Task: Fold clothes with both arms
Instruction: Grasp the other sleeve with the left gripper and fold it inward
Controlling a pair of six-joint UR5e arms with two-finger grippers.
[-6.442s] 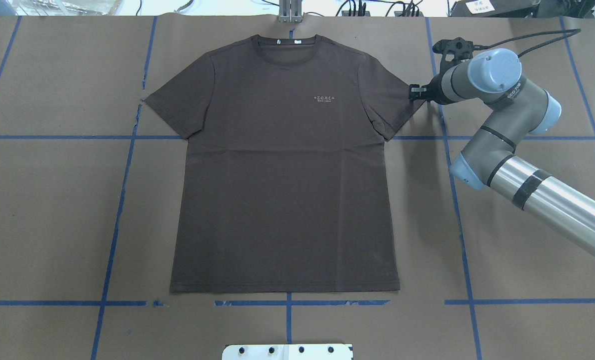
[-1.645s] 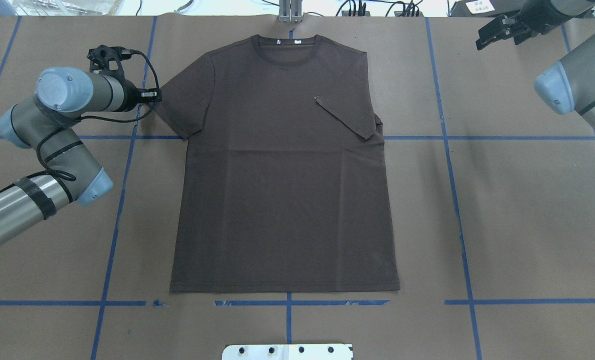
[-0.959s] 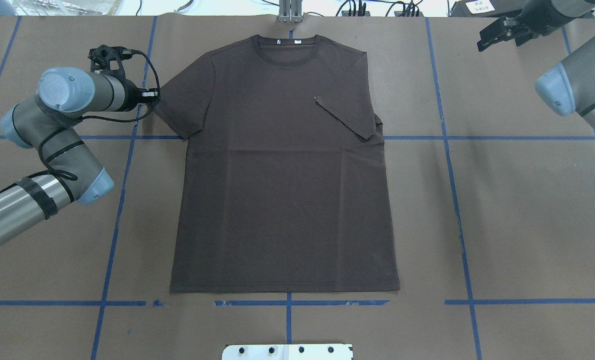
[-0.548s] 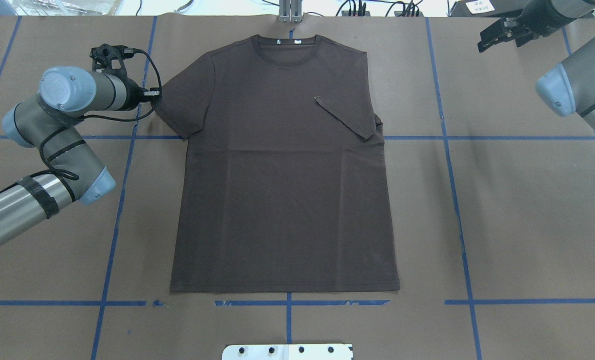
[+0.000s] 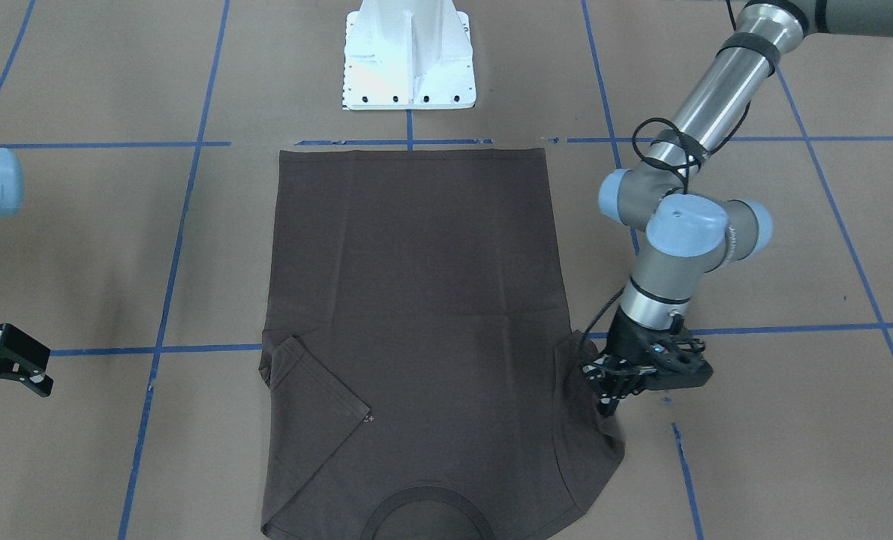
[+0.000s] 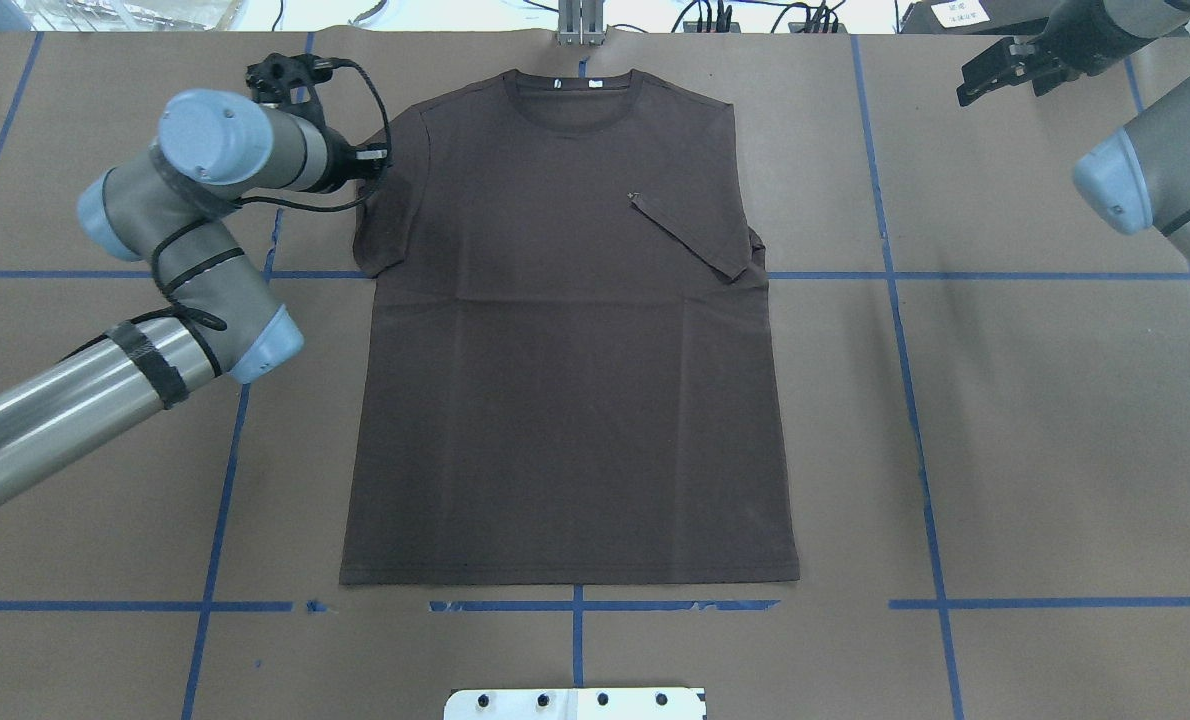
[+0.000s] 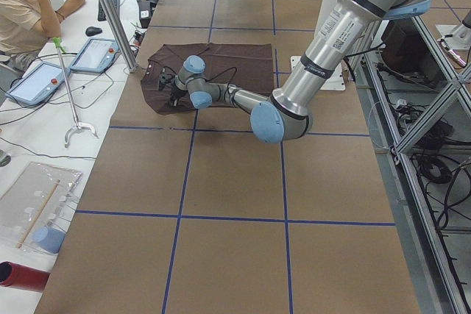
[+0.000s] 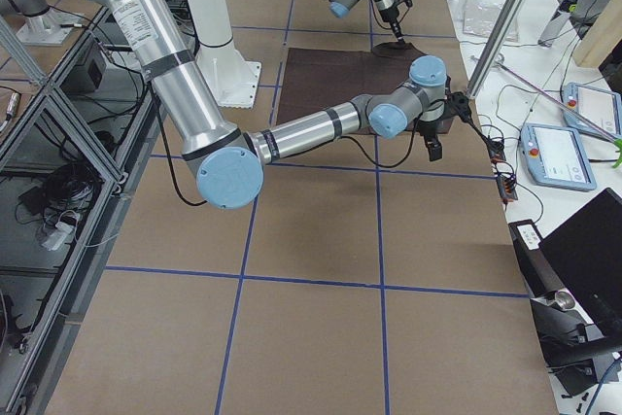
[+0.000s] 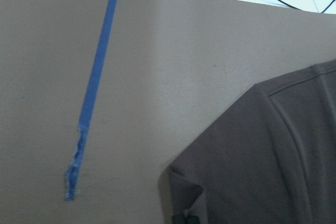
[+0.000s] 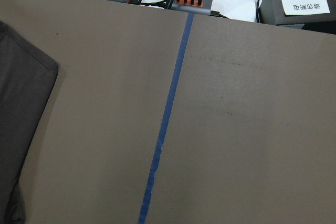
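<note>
Overhead exterior | brown T-shirt (image 6: 565, 400), one sleeve (image 6: 695, 235) folded inward | left fingers (image 6: 375, 155) pinch other sleeve (image 6: 387, 225) | right fingers (image 5: 30, 346) spread

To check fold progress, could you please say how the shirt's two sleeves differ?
The right sleeve lies folded over the chest; the left sleeve sits bunched at the side of the shirt. The left claw pinches the left sleeve; no claw touches the right sleeve. Both are dark brown.

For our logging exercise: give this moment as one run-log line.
left gripper: shut on T-shirt sleeve | right gripper: open, away | other sleeve: folded in
</note>
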